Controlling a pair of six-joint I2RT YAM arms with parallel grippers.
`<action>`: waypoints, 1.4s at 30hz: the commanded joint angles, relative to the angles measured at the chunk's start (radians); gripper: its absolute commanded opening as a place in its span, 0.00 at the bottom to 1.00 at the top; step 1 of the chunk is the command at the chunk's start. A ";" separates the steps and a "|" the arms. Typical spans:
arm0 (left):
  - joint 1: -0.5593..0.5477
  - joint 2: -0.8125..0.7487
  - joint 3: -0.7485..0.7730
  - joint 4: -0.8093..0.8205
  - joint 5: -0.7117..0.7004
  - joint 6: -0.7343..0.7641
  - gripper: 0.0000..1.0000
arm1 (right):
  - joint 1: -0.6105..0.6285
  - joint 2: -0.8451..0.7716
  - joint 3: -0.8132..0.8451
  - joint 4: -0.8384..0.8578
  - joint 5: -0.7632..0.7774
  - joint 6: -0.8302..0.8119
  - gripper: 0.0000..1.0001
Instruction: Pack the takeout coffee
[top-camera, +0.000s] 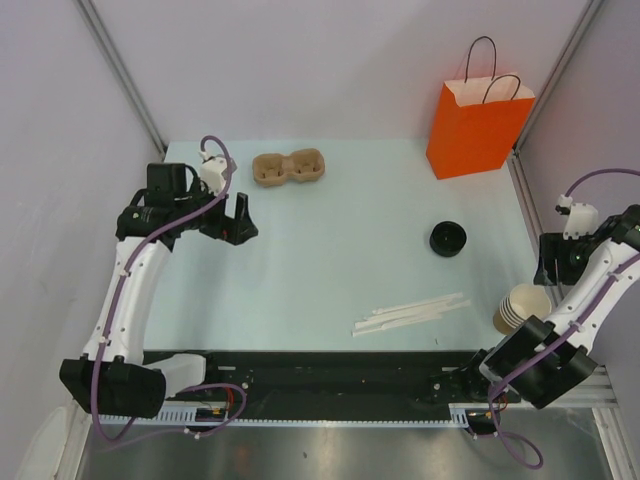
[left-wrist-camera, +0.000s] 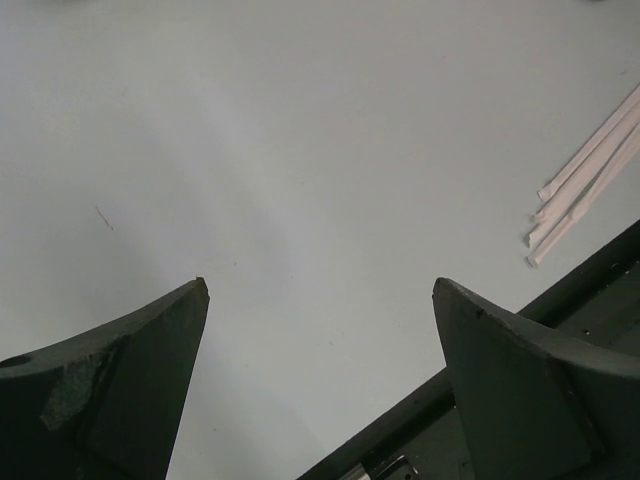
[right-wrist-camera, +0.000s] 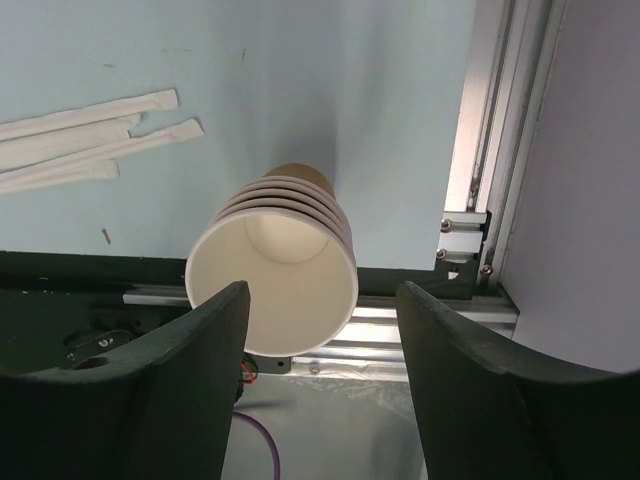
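We see no lidded coffee cup yet. Our right pincer (right-wrist-camera: 322, 290) hovers above the stack of lidless tan paper cups (right-wrist-camera: 285, 250), jaws apart, presumably to pull one. A loose round black plastic lid (top-camera: 448, 239) lies beyond that stack. Our left pincer (left-wrist-camera: 320, 283) gapes empty.

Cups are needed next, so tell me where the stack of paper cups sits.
In the top view the stack of paper cups sits at the table's near right edge, right of the wrapped straws, beside the right arm.

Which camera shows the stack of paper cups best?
Right wrist: the stack of paper cups fills the centre, nested rims clear. Top external shows it small beside the right arm; left wrist, nothing.
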 joint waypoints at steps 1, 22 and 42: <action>-0.009 0.006 0.037 0.002 0.068 0.003 0.99 | -0.021 0.026 -0.003 -0.152 -0.001 -0.021 0.65; -0.017 0.040 0.054 -0.008 0.103 0.012 1.00 | -0.023 0.121 -0.066 -0.057 0.014 -0.043 0.50; -0.015 0.051 0.062 -0.008 0.109 0.015 0.99 | -0.021 0.110 -0.077 -0.038 0.022 -0.059 0.00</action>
